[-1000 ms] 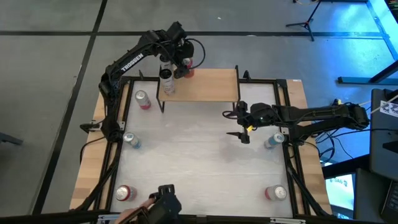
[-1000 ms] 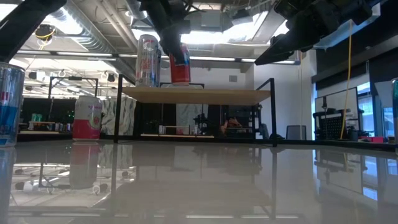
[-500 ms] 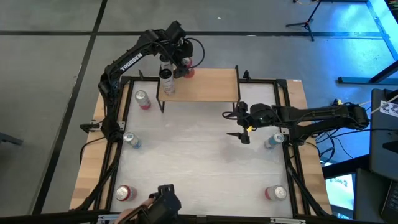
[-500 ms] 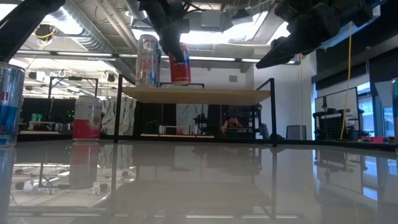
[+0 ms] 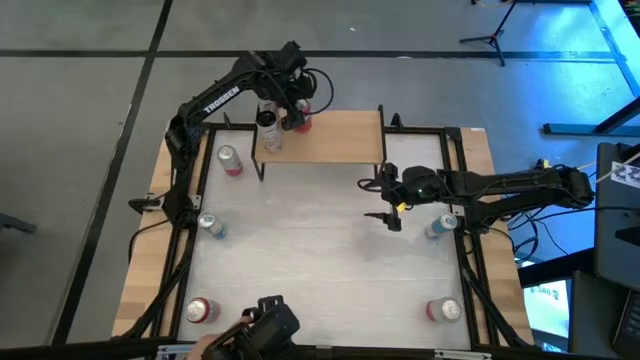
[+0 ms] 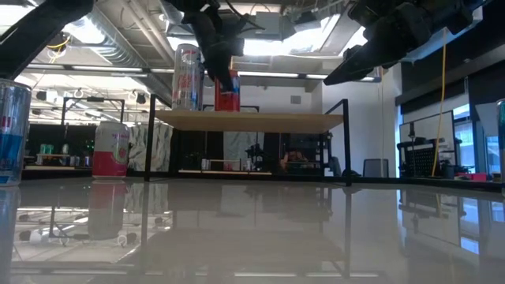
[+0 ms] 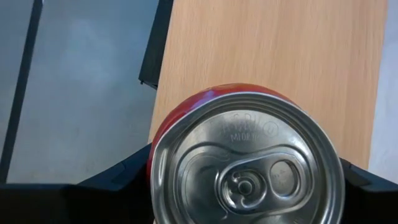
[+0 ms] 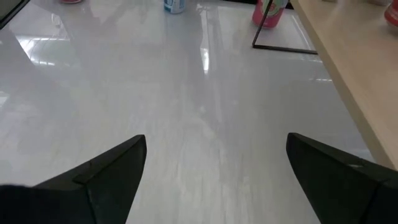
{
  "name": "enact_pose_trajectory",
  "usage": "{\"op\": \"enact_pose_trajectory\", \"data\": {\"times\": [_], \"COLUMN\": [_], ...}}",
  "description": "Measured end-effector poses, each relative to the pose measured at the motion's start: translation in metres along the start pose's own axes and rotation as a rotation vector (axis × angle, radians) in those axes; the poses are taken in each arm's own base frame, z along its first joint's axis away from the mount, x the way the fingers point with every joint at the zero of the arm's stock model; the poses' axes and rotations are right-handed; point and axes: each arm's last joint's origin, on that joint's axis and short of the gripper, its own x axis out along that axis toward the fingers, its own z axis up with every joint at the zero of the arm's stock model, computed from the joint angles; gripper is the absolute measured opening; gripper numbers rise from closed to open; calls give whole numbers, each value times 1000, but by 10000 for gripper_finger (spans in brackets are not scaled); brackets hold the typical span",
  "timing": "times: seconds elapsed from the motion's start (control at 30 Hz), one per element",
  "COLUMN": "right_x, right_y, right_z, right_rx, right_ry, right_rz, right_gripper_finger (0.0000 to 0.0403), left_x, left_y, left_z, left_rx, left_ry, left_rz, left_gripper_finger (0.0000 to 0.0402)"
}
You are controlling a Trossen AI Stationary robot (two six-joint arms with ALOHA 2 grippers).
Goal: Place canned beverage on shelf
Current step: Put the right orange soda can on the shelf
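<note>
My left hand (image 5: pixel 293 108) grips the red aluminium can (image 6: pixel 227 89) on the light wooden shelf (image 5: pixel 340 140) at eleven o'clock; an early release could knock a silver can (image 6: pixel 187 76) beside it.

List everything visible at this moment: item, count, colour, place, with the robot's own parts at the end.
Shelf: one, light wood top, black legs, far side of table.
Red can: one, standing on the shelf, between the left gripper's fingers.
Silver cans: two, on the shelf's left end.
Pink can: one, on the table left of the shelf.
Blue cans: two, at the table's left and right edges.
Red-and-silver cans: two, at the near corners.
Table: one, white.
Left gripper: around the red can.
Right gripper: open, above the table.
</note>
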Motion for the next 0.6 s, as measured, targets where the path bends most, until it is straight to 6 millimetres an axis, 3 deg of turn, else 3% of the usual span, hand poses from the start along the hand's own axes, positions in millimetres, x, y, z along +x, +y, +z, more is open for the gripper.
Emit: {"op": "enact_pose_trajectory", "data": {"times": [0.2, 0.6], "right_x": [0, 0], "right_y": [0, 0], "right_z": [0, 0], "right_rx": [0, 0], "right_ry": [0, 0], "right_rz": [0, 0], "right_gripper_finger": [381, 381], "left_x": [0, 0], "left_y": [0, 1], "left_z": [-1, -2], "left_rx": [-1, 21], "left_ry": [10, 64], "left_rz": [-4, 96], "left_gripper_finger": [309, 317]}}
